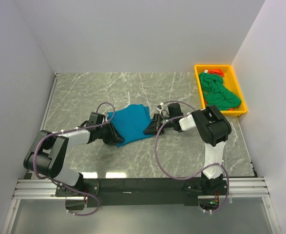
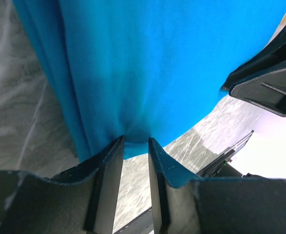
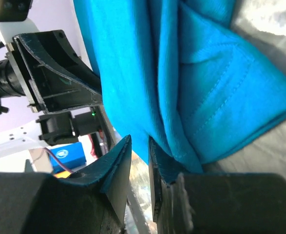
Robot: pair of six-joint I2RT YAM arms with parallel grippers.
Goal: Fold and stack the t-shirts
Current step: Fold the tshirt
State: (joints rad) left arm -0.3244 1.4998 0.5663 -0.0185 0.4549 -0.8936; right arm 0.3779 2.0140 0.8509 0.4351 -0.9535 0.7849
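Centre: teal-blue t-shirt (image 1: 130,124) partly folded, rumpled. 2 o'clock: bright green t-shirt (image 1: 220,93) crumpled, red-orange piece (image 1: 219,72) at its 12 o'clock edge.

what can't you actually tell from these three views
red-orange piece in the yellow bin: top view, too small to identify.
green t-shirt: top view, crumpled in the bin, so its sleeves and collar are hidden.
right gripper's hold: right wrist view, the teal t-shirt lies behind both fingertips.
teal t-shirt's outline: cut off by frame edges in both wrist views.
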